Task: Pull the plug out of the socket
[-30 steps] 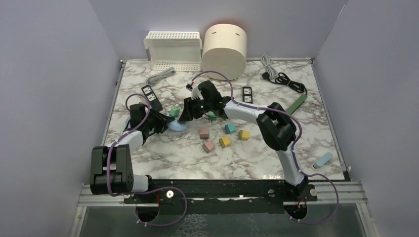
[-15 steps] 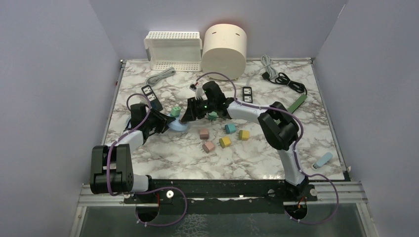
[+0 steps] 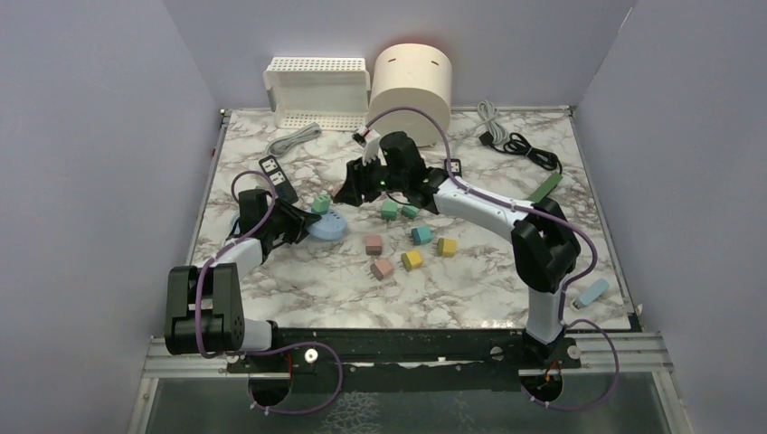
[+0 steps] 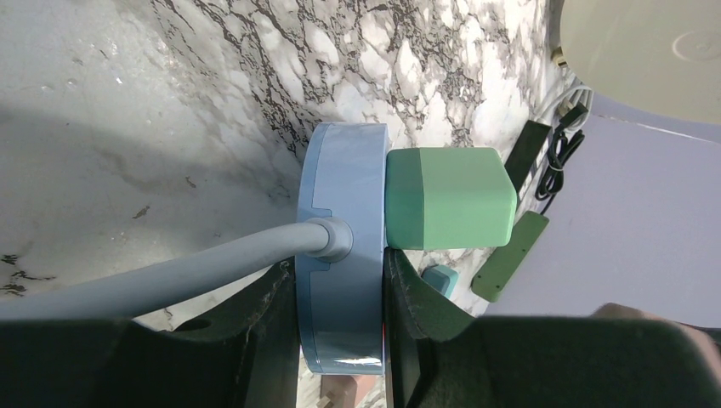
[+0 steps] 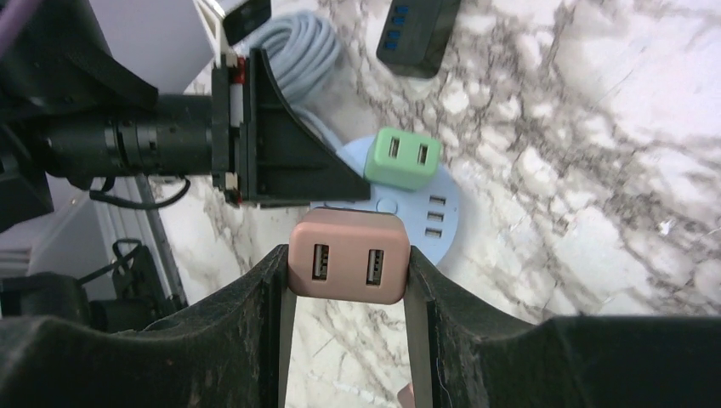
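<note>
From above, the left hand (image 3: 303,226) lies low on the marbled desk (image 3: 298,280), clenched on the rim of a round pale-blue socket (image 3: 333,225), with a green plug (image 3: 320,203) seated on the socket's far edge. The right hand (image 3: 355,192) is just beyond and to the right of the socket, clear of it; what it carries cannot be made out from this angle. Small coloured blocks (image 3: 411,259) lie scattered on the desk nearer the middle. The left wrist camera shows the socket edge-on, pinched between the two dark fingers (image 4: 408,297), both pressed flat against its faces. A grey cable (image 4: 170,274) leaves its rim toward the camera, and the green plug juts from its right face. The right wrist camera shows the right hand grasping a pink plug (image 5: 347,257) with two USB ports, each finger against one of its sides. Behind it the socket is tilted up off the desk with the green plug in its top and the left hand holding it from the left. A black power strip (image 5: 418,34) lies farther off at the top of this view.
</note>
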